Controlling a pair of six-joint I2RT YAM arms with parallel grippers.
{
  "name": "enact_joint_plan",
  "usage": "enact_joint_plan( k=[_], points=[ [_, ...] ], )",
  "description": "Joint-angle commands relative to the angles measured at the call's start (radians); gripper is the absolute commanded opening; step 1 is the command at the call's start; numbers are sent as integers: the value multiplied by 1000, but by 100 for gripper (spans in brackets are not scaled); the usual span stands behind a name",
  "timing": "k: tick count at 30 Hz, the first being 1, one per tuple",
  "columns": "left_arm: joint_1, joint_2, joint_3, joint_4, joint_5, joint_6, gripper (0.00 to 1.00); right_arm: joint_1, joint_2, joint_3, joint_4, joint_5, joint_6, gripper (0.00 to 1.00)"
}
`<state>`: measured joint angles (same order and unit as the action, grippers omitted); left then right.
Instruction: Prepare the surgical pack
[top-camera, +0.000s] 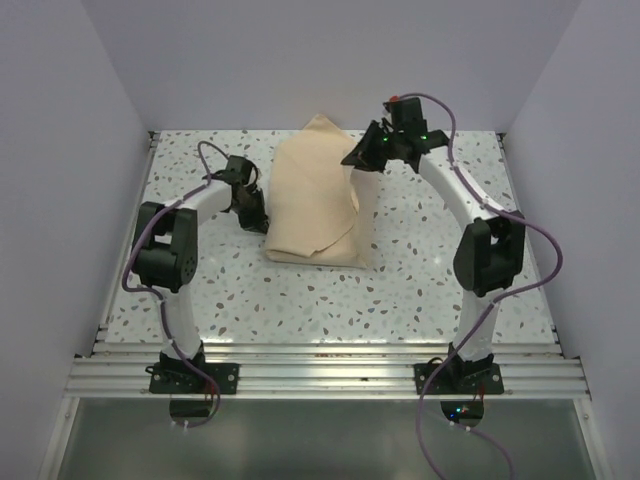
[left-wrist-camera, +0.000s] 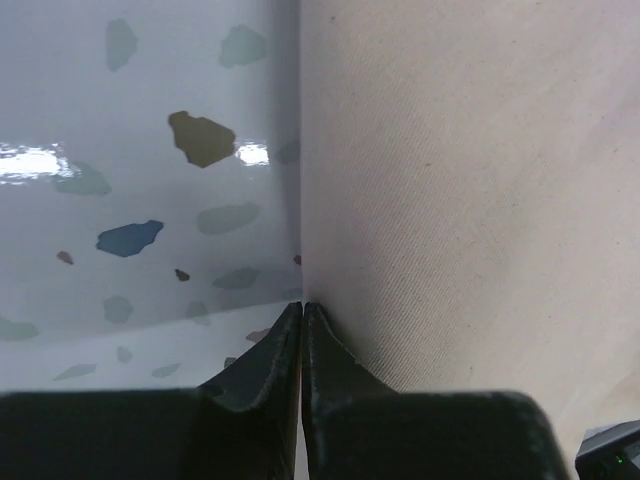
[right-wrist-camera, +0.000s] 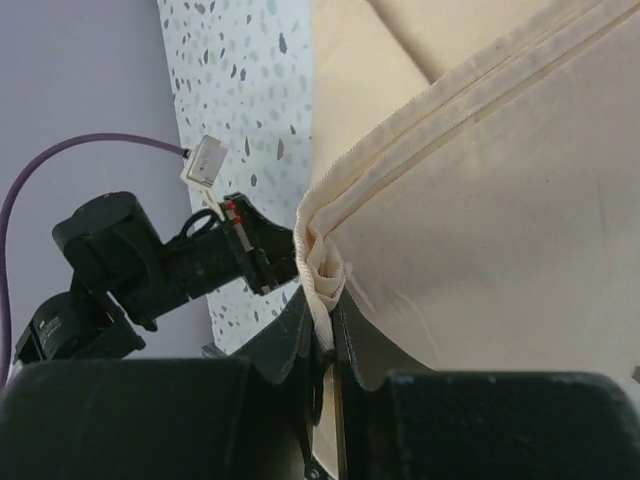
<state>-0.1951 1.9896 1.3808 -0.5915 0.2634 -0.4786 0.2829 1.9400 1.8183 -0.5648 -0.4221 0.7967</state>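
The pack (top-camera: 312, 215) lies loosely folded on the worktop (top-camera: 430, 285) between the two hands. The right hand (right-wrist-camera: 326, 300) is clenched on a bunched corner of the hem (right-wrist-camera: 450, 105), raised off the worktop, with the cloth falling away beneath that hand. The left hand (left-wrist-camera: 303, 310) sits low at the pack's opposite edge, its jaws pressed together right at the cloth's border; whether any cloth is caught between them I cannot tell. The pack looks soft, light and limp, matte rather than slippery, and not fragile; it will likely sag and crease wherever it is unsupported. It is best taken at the stitched hem or a corner, where the doubled cloth gives the jaws something to bite; one hand at each side should spread it evenly.
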Motion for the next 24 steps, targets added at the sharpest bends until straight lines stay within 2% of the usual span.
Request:
enact_joint_plan(
  k=[1, 7, 19, 22, 24],
  points=[
    [-46, -14, -12, 90, 45, -6, 6, 96, 63, 152, 25, 39, 35, 0],
    [-73, -20, -16, 93, 46, -26, 6, 237, 255, 308, 22, 68, 67, 0],
    [-73, -26, -25, 94, 51, -34, 5, 344, 407, 335, 39, 77, 56, 0],
    [-72, -32, -31, 99, 51, -37, 9, 354, 430, 338, 46, 82, 56, 0],
    [-72, -44, -40, 95, 46, -37, 15, 355, 441, 352, 45, 82, 56, 1]
  ],
)
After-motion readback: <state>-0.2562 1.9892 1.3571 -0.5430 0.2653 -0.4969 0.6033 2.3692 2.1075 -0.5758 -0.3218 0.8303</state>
